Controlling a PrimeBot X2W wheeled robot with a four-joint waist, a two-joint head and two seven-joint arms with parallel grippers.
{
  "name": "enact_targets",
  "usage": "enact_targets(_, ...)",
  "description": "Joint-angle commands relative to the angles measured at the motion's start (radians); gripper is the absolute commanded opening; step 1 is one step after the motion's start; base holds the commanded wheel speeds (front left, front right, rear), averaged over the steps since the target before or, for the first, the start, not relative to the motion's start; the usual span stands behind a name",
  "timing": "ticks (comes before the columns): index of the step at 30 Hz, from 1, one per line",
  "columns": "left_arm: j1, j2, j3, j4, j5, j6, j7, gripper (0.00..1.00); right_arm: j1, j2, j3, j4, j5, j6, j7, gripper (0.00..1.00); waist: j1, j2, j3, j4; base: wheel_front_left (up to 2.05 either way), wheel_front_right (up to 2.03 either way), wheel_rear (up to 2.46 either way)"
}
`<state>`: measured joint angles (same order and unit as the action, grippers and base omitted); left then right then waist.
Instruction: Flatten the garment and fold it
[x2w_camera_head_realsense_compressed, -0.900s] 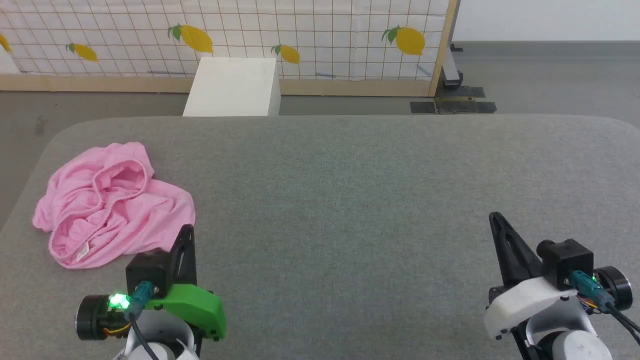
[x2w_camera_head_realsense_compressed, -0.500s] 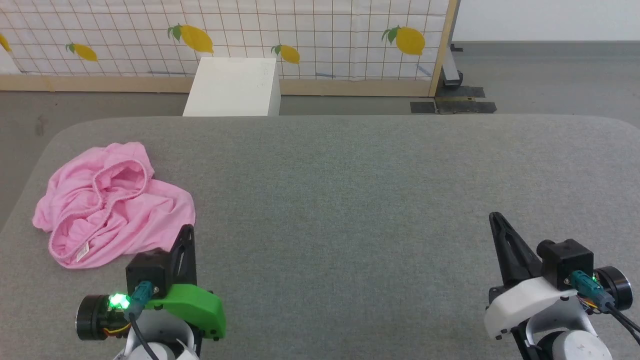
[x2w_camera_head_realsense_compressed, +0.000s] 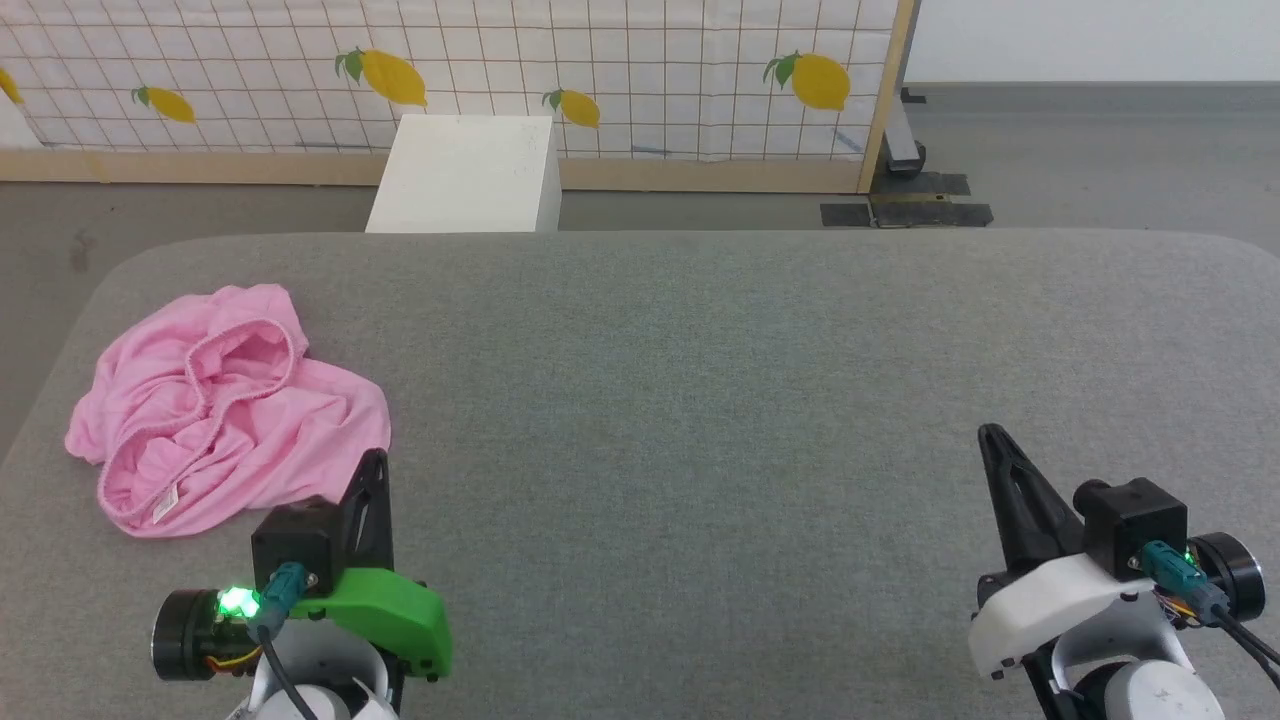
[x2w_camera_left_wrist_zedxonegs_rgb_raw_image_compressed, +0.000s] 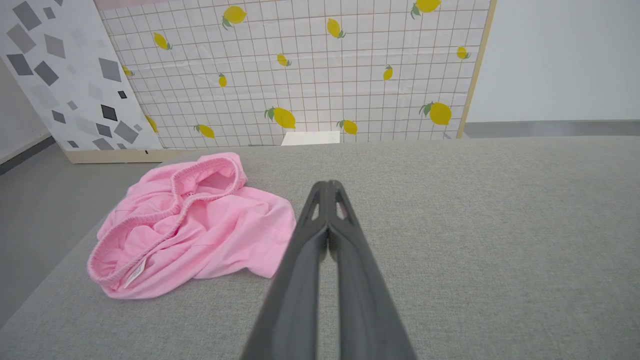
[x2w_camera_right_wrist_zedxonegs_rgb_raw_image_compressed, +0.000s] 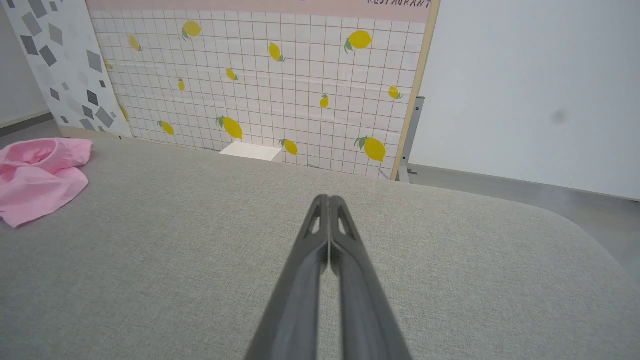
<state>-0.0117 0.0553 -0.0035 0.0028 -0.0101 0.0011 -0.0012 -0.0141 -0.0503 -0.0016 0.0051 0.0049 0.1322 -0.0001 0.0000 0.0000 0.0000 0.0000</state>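
Two grippers sat low in the head view, the left gripper at the lower left and the right gripper at the lower right, each with its dark fingers pointing up the picture and, as far as that angle showed, drawn together. The garment lay crumpled in a loose pink heap on the left part of the grey padded surface, up and to the left of the left gripper. Its nearest edge lay just beside the fingertips, though whether cloth and finger touched could not be told from there. A small white tag showed at the heap's near edge, and the gathered hem curled open on its far side. The right gripper stood well apart from the cloth, across the width of the surface. Beyond the far edge stood a white box before a lemon-patterned screen. In the left wrist view the two fingers were pressed together along their length with nothing between them, and the garment lay to their left, its right-hand corner coming up just beside the left finger, the tag on the fold nearest the camera. In the right wrist view that gripper's fingers were likewise closed on nothing, and the garment showed at the far left edge, well apart from them
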Motion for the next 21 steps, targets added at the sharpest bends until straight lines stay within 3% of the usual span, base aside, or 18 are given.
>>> enact_targets(1, 0.012, -0.005, 0.004, -0.003, 0.010, -0.001, 0.001, 0.00, 0.014, 0.000, 0.002, -0.005, -0.005, -0.002, 0.000, 0.00, 0.0000, 0.0000, 0.000, 0.000, 0.00, 0.00, 0.00)
enact_targets(4, 0.012, -0.005, 0.004, -0.003, 0.010, -0.001, 0.001, 0.00, 0.014, 0.000, 0.002, -0.005, -0.005, -0.002, 0.000, 0.00, 0.0000, 0.0000, 0.000, 0.000, 0.00, 0.00, 0.00)
enact_targets(5, 0.000, 0.000, -0.001, 0.000, -0.001, 0.000, 0.000, 1.00, 0.000, 0.000, 0.000, 0.000, 0.001, 0.000, 0.000, 1.00, 0.0000, 0.0000, 0.000, 0.000, 0.00, 0.00, 0.00)
enact_targets(21, -0.001, 0.000, -0.024, 0.017, -0.021, 0.017, -0.031, 1.00, 0.004, 0.000, -0.011, 0.033, 0.037, 0.000, -0.032, 1.00, 0.0000, 0.0000, 0.000, 0.001, 0.00, 0.00, 0.00)
